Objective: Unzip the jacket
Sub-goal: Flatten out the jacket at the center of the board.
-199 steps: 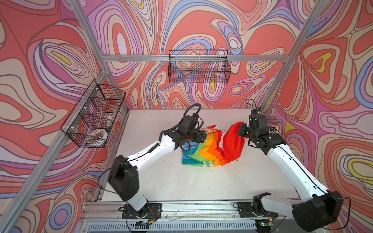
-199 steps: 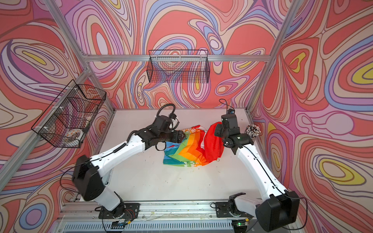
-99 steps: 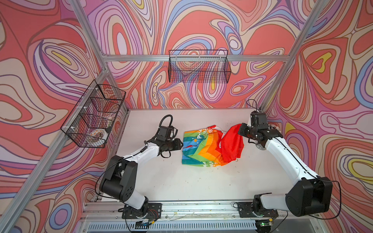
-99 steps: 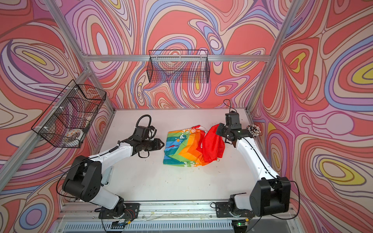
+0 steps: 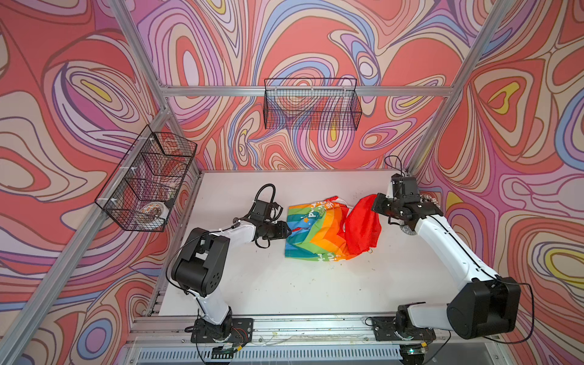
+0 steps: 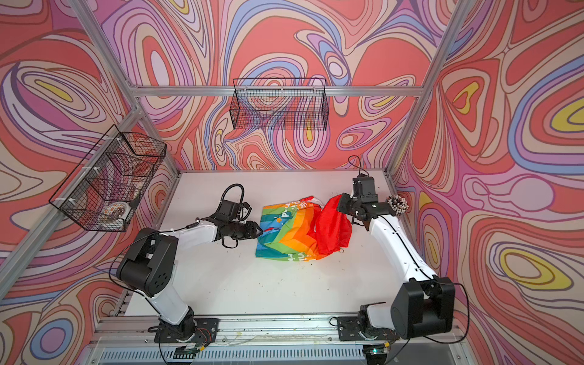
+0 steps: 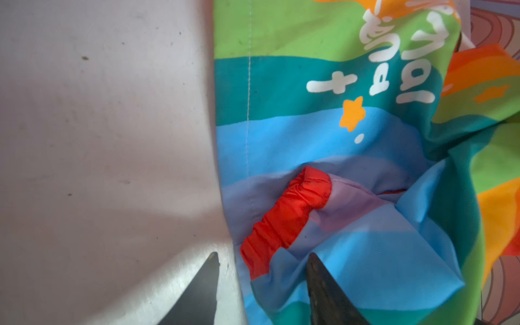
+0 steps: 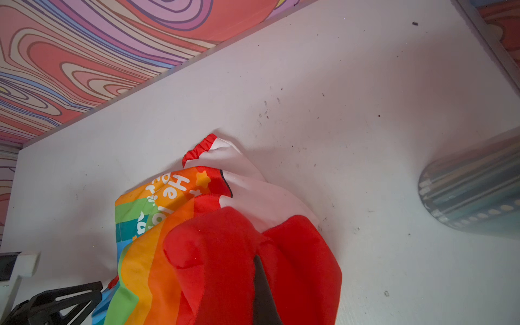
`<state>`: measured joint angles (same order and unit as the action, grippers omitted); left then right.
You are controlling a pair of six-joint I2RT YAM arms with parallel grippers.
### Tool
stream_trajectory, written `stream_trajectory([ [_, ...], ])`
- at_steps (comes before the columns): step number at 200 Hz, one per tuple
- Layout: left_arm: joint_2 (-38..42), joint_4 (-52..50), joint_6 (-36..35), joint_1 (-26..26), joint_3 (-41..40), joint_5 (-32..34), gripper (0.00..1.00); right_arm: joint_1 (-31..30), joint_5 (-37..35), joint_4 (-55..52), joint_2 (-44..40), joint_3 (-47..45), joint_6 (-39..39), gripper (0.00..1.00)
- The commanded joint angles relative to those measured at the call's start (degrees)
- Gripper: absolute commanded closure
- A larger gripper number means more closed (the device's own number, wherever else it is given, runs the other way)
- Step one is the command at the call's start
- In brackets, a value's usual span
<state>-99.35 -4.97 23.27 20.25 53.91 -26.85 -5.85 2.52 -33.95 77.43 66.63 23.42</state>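
The jacket (image 5: pixel 316 235) lies crumpled mid-table in both top views, rainbow stripes up, with its red hood (image 5: pixel 361 226) lifted at the right. My right gripper (image 5: pixel 374 205) is shut on that hood; in the right wrist view red cloth (image 8: pixel 213 253) wraps round the right gripper (image 8: pixel 257 267). A white part (image 8: pixel 253 180) shows behind. My left gripper (image 5: pixel 289 232) is at the jacket's left edge. In the left wrist view the left gripper (image 7: pixel 263 257) stands open, one finger over the table, the other over blue cloth, a red cuff (image 7: pixel 287 219) just ahead. The zipper is hidden.
A wire basket (image 5: pixel 311 104) hangs on the back wall. Another wire basket (image 5: pixel 148 183) on the left wall holds a round item. A beaded round object (image 5: pixel 429 200) lies by the right wall behind my right arm. The white table (image 5: pixel 284 284) carries scattered specks.
My left gripper left the jacket's top, drew back to the left, then returned to the jacket's left edge with its jaws narrower. My right gripper kept the hood and came down slightly.
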Motion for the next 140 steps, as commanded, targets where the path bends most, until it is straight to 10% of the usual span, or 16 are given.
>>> stream_trajectory([
  [1,-0.62,-1.07,-5.02,-0.21,2.72,-1.89,0.50,-0.06,1.52,-0.04,0.79,1.84,-0.82,1.00],
  [140,-5.91,-8.91,-13.49,0.47,7.24,-2.60,0.48,-0.05,3.41,-0.44,1.76,1.48,-2.02,1.00],
])
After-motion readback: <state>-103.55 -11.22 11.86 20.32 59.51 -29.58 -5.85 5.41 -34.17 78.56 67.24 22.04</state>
